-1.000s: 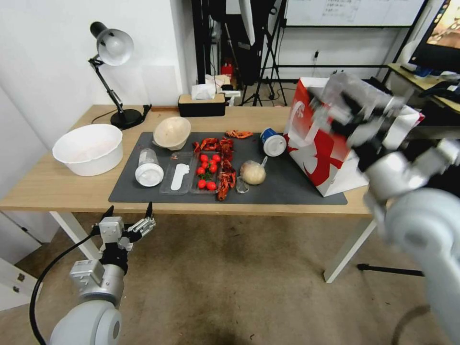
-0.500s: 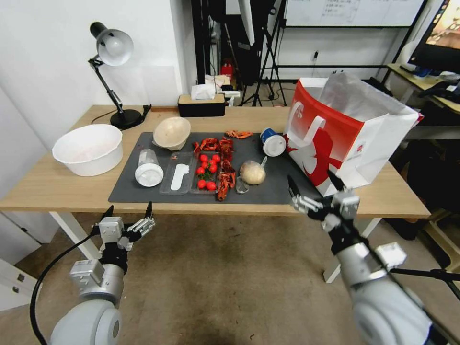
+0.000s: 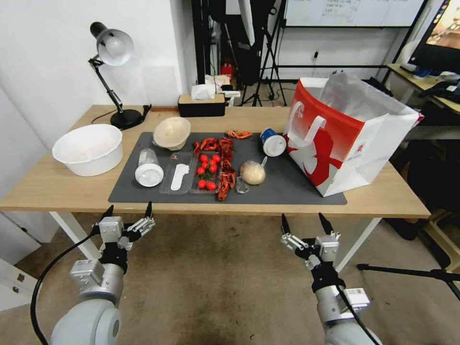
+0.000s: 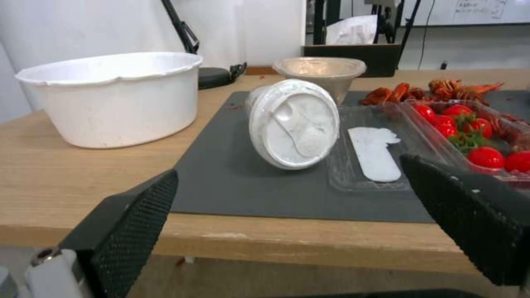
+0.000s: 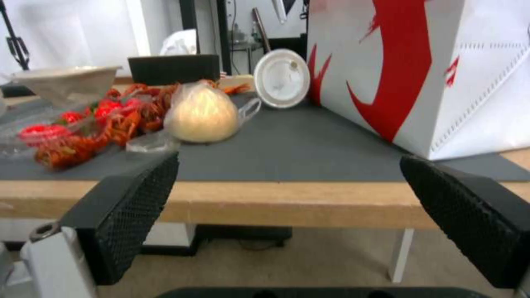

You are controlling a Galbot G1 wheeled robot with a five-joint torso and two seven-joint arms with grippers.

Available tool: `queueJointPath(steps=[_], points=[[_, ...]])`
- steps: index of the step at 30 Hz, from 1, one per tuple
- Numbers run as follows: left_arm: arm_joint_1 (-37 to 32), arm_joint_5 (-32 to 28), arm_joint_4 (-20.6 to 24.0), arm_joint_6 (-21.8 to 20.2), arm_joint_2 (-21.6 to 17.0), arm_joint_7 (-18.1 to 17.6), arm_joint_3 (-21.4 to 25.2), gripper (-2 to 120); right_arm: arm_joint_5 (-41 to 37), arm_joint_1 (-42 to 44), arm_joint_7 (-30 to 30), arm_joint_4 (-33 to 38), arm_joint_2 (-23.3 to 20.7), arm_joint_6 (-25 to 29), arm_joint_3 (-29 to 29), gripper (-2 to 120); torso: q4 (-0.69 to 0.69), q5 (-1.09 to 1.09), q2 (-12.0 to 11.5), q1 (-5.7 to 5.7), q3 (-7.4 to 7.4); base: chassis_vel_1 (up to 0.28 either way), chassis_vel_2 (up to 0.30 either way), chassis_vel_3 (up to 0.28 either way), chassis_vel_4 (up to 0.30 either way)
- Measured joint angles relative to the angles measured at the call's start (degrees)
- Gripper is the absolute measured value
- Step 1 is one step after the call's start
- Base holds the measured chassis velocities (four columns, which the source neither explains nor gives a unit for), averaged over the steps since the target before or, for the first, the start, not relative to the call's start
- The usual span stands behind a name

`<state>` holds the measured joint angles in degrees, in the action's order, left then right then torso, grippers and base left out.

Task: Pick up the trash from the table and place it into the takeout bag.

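Observation:
The table (image 3: pixel 62 187) carries a dark grey mat (image 3: pixel 287 187) with the trash on it. A clear white-lidded cup (image 3: pixel 148 168) lies on its side, as does a blue-and-white paper cup (image 3: pixel 273 142). A beige bowl (image 3: pixel 171 132) is tilted, and a tan bun in clear plastic (image 3: pixel 252 172) sits mid-mat. The red-and-white takeout bag (image 3: pixel 345 134) stands open at the right. My left gripper (image 3: pixel 128 211) hangs open in front of the table's front edge, facing the lidded cup (image 4: pixel 292 124). My right gripper (image 3: pixel 306 223) is open, lower, facing the bun (image 5: pixel 201 114) and the bag (image 5: pixel 420 70).
A large white plastic bowl (image 3: pixel 87 148) sits at the left. A clear tray of cherry tomatoes (image 3: pixel 206 172) and crayfish shells (image 3: pixel 225 179) lie mid-mat. A desk lamp (image 3: pixel 112 52) and a tissue box (image 3: pixel 201 103) stand at the back. Tripods stand on the floor behind and at the right.
My right arm has come down from above the takeout bag to in front of the table's front edge, gripper open. The left arm has stayed where it was.

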<state>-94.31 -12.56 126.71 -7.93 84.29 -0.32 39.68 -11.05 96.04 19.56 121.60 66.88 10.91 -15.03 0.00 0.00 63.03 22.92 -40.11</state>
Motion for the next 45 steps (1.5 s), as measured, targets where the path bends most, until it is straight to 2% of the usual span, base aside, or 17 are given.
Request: queueJointPath(steps=[10, 14, 20, 21, 27, 40, 45], points=[[-0.2, 0.0, 0.0, 0.3, 0.0, 0.0, 0.1, 100, 0.1, -0.8, 0.2, -0.2, -0.1, -0.5, 0.4, 100, -0.01, 0.0, 0.0, 0.0, 0.0, 0.0, 0.0, 0.0, 0.0], [-0.2, 0.0, 0.0, 0.3, 0.0, 0.0, 0.1, 100, -0.8, -3.1, 1.8, 0.5, -0.3, -3.0, 1.7, 100, -0.01, 0.0, 0.0, 0.0, 0.0, 0.0, 0.0, 0.0, 0.0], [-0.3, 0.1, 0.1, 0.4, -0.2, 0.0, 0.3, 100, -6.2, -13.5, 5.2, 0.7, -2.0, -11.3, 5.2, 100, 0.01, 0.0, 0.0, 0.0, 0.0, 0.0, 0.0, 0.0, 0.0], [-0.3, 0.1, 0.1, 0.4, -0.2, 0.0, 0.3, 100, -6.2, -13.5, 5.2, 0.7, -2.0, -11.3, 5.2, 100, 0.01, 0.0, 0.0, 0.0, 0.0, 0.0, 0.0, 0.0, 0.0], [-0.3, 0.6, -0.1, 0.4, 0.2, 0.0, 0.3, 100, -12.9, -23.9, 7.9, -4.3, -2.6, -17.0, 10.4, 100, 0.0, 0.0, 0.0, 0.01, 0.0, 0.0, 0.0, 0.0, 0.0], [-0.4, 0.7, -0.8, 0.7, 0.5, 0.0, 1.0, 100, -21.6, -42.5, 11.1, -15.3, -2.1, -21.8, 18.8, 100, 0.01, 0.0, 0.0, 0.01, -0.01, 0.0, 0.0, 0.0, 0.0], [-0.4, 0.7, -1.0, 1.1, 0.6, -0.1, 1.1, 100, -23.0, -45.7, 11.6, -17.5, -1.8, -22.5, 20.6, 100, 0.0, 0.0, 0.0, 0.01, -0.01, 0.0, 0.0, 0.0, 0.0]])
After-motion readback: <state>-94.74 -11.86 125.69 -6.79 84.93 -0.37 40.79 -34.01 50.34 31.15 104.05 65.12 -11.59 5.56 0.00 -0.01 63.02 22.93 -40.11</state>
